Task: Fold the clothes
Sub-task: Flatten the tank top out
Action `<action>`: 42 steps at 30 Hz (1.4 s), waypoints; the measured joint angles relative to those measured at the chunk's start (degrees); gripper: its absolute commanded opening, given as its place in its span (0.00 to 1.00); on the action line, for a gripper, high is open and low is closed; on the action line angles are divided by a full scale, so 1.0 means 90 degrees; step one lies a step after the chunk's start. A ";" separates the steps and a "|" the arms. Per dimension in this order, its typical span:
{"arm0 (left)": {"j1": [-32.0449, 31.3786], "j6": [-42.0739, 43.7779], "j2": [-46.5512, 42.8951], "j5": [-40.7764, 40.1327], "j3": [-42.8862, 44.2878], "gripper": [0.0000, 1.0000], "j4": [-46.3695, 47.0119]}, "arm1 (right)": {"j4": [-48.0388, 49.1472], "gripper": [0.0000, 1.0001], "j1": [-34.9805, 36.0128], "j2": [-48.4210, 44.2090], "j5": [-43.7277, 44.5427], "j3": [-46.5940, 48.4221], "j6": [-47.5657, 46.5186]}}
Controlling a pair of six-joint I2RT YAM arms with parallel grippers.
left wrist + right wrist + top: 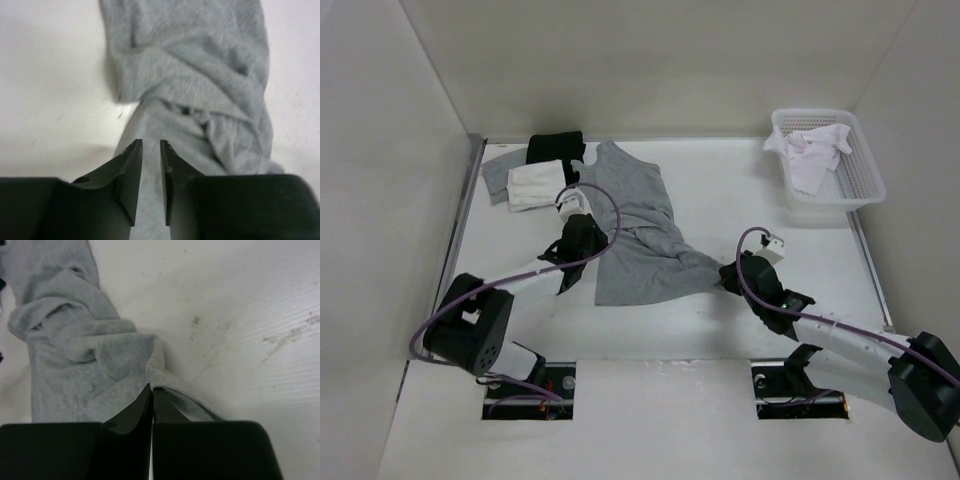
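The clothes (pixel 635 230), a light grey sleeveless top, lie rumpled and twisted in the middle of the table, with one corner drawn out toward the right. My left gripper (pixel 603 240) hovers over the top's left side. In the left wrist view its jaws (pixel 151 145) stand a little apart, with grey fabric (pixel 200 75) showing through the gap and none pinched between them. My right gripper (pixel 724 275) is at the drawn-out corner. In the right wrist view it (pixel 151 389) is shut, with the hem of the top (pixel 75 340) caught at its tips.
A white mesh basket (pixel 865 160) holding a white garment (pixel 808 150) stands at the back right. Black (pixel 555 148), white (pixel 538 185) and grey (pixel 500 172) cloth pieces lie at the back left, next to the top's shoulder. Walls enclose the table on three sides.
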 measured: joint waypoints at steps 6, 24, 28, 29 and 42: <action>-0.0313 -0.0102 -0.1341 -0.0170 -0.1018 0.02 -0.1120 | -0.0075 0.03 0.0000 0.0090 -0.0066 -0.0175 0.0044; -0.1603 -0.1688 -0.2749 -0.0554 -0.1622 0.32 -0.3526 | 0.0330 0.07 0.0000 -0.0002 -0.0151 -0.0223 -0.0289; -0.1909 -0.1909 -0.2766 -0.0678 -0.1511 0.32 -0.3971 | 0.0447 0.07 0.0000 0.0027 -0.0153 -0.0260 -0.0289; -0.1938 -0.1955 -0.2771 -0.0712 -0.1498 0.32 -0.4034 | 0.0498 0.07 0.0000 0.0046 -0.0160 -0.0260 -0.0289; -0.1809 -0.1846 -0.1950 -0.0916 -0.1076 0.03 -0.3891 | 0.0610 0.13 0.0022 -0.0102 -0.0199 -0.0262 -0.0289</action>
